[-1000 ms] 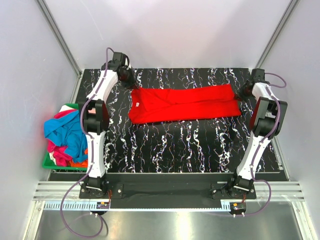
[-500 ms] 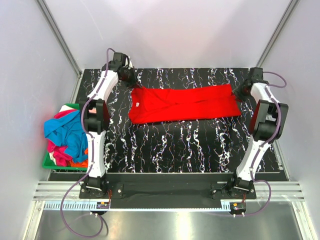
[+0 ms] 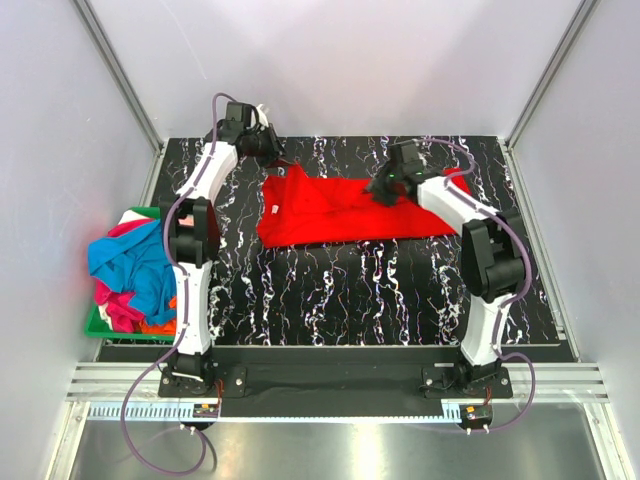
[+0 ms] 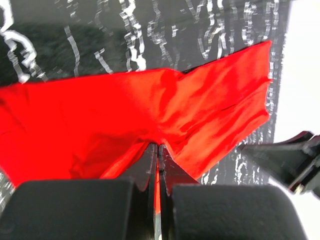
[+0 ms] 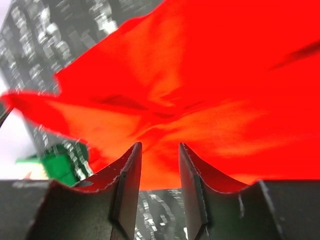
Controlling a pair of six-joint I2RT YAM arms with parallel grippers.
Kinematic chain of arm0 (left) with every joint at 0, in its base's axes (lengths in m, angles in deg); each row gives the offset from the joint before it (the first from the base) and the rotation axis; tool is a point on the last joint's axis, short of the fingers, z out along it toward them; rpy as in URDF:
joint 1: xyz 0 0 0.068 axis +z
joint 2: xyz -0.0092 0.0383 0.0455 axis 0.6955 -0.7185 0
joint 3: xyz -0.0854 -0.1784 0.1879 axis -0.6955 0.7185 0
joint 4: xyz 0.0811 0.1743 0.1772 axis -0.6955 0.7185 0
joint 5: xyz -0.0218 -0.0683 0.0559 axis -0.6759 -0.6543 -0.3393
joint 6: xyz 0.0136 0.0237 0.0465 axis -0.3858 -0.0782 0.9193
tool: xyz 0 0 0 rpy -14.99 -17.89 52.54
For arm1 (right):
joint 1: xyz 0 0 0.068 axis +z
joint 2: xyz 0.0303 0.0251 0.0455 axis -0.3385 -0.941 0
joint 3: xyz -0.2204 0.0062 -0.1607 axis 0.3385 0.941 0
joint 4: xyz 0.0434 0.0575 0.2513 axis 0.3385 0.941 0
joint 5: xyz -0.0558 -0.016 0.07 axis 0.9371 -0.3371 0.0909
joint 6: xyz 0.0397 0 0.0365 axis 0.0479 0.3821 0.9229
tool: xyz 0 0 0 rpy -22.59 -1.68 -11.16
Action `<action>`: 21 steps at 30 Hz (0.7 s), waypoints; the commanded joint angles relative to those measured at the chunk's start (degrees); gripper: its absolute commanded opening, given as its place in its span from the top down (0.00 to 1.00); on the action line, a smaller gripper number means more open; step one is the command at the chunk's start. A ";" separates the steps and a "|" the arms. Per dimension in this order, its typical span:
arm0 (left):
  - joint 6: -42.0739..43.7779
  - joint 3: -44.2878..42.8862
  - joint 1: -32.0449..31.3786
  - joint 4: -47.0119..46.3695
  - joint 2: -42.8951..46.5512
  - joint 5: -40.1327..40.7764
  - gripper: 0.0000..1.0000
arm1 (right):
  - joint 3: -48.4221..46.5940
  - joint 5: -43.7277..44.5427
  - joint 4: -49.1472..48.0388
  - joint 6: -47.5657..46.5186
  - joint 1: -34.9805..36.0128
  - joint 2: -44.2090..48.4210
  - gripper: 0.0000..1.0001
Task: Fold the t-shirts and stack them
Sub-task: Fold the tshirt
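Note:
A bright red t-shirt lies folded lengthwise across the far half of the black marbled table. My left gripper is at its far-left corner, shut on a pinch of the red cloth, which rises into the closed fingertips. My right gripper hangs over the middle of the shirt, open, with red cloth beyond the fingers and nothing between them. Other t-shirts, blue, pink and orange, are heaped at the left.
The heap sits in a green bin on the table at its left edge; the bin also shows in the right wrist view. Grey walls close in the table on three sides. The right arm shows dark in the left wrist view.
My right arm has swung left from the shirt's right end to its middle, jaws now open. The left gripper has drawn the far-left corner slightly up and back.

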State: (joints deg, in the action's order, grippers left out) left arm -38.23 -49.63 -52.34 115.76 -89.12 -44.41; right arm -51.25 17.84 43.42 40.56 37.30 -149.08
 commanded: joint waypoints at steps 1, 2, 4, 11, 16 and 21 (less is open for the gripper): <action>-1.14 -1.73 0.19 -7.34 -0.94 -6.32 1.00 | -3.02 0.19 -7.27 1.64 2.34 -1.77 0.57; -1.48 -0.86 0.10 -9.62 -0.94 -6.94 1.00 | -4.34 0.10 -7.18 1.55 2.78 -2.48 0.58; -1.84 0.28 0.10 -11.65 -1.03 -8.00 1.00 | -4.96 0.18 -7.36 1.37 3.92 -3.80 0.57; -4.82 -0.41 0.10 -16.23 -3.93 -9.14 1.00 | -8.55 -2.79 -10.61 -12.05 7.52 -6.44 0.57; -6.41 0.28 0.10 -17.55 -5.78 -10.02 1.00 | -12.87 -5.96 -10.61 -19.54 9.46 -10.40 0.57; -6.85 1.52 0.27 -17.99 -5.86 -9.59 1.00 | -18.23 -5.10 -10.43 -30.75 13.14 -14.96 0.56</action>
State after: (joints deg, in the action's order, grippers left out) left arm -44.09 -48.21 -52.34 101.42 -95.37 -52.17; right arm -65.08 13.34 35.07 20.37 48.03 -161.59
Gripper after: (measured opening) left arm 0.012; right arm 0.434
